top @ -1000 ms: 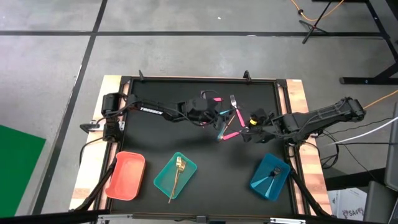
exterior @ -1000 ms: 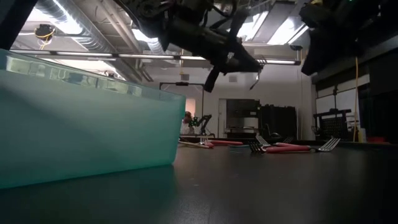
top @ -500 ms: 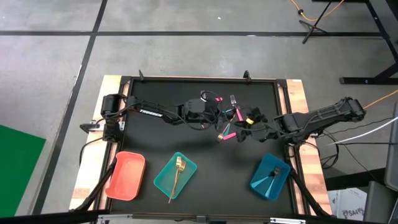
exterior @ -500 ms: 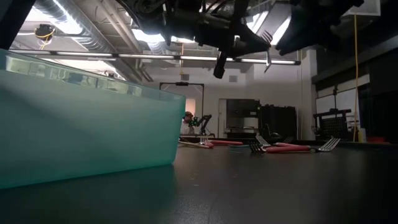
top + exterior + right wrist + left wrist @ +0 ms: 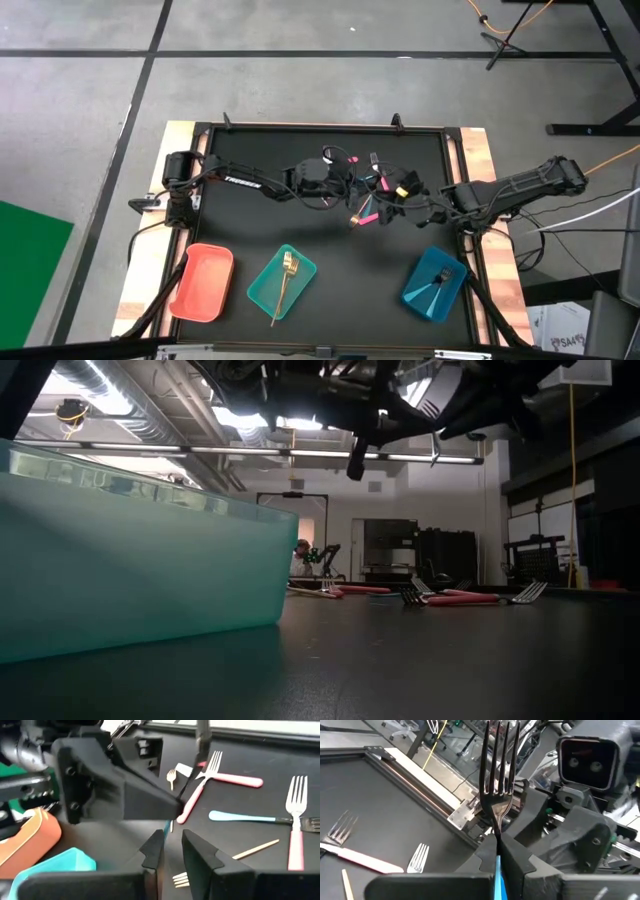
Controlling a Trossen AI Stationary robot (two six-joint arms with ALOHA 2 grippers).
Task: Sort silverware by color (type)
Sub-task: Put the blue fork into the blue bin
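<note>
My left gripper [image 5: 352, 185] hovers over the silverware pile at mid-table, shut on a light-blue-handled fork [image 5: 497, 795]. My right gripper [image 5: 388, 197] faces it from the right, close in, its fingers [image 5: 152, 851] open a narrow gap. Below them on the table lie pink-handled forks [image 5: 235, 780], another light-blue-handled fork [image 5: 240, 817] and gold pieces [image 5: 255, 848]. A gold fork [image 5: 288, 272] lies in the teal tray [image 5: 268, 292] with its handle over the rim, and a fork [image 5: 438, 281] lies in the blue tray [image 5: 422, 300]. My left gripper pinches the fork's light-blue handle [image 5: 497, 872] between its two fingers, coming level from the table's left with the fingers lying across the upright fork. The silver head [image 5: 497, 765] sticks up above the fingertips. The fork is lifted clear of the table.
A salmon tray [image 5: 203, 282] stands near the table's near left corner, beside the teal tray; the blue tray is at the near right. The loose cutlery pile sits right under both grippers. A raised frame [image 5: 420, 780] borders the black mat.
My left gripper has risen and shifted a little toward the table's right, carrying the fork with it. My right gripper has moved toward the left and far side, closing in on the left gripper until the two nearly meet.
</note>
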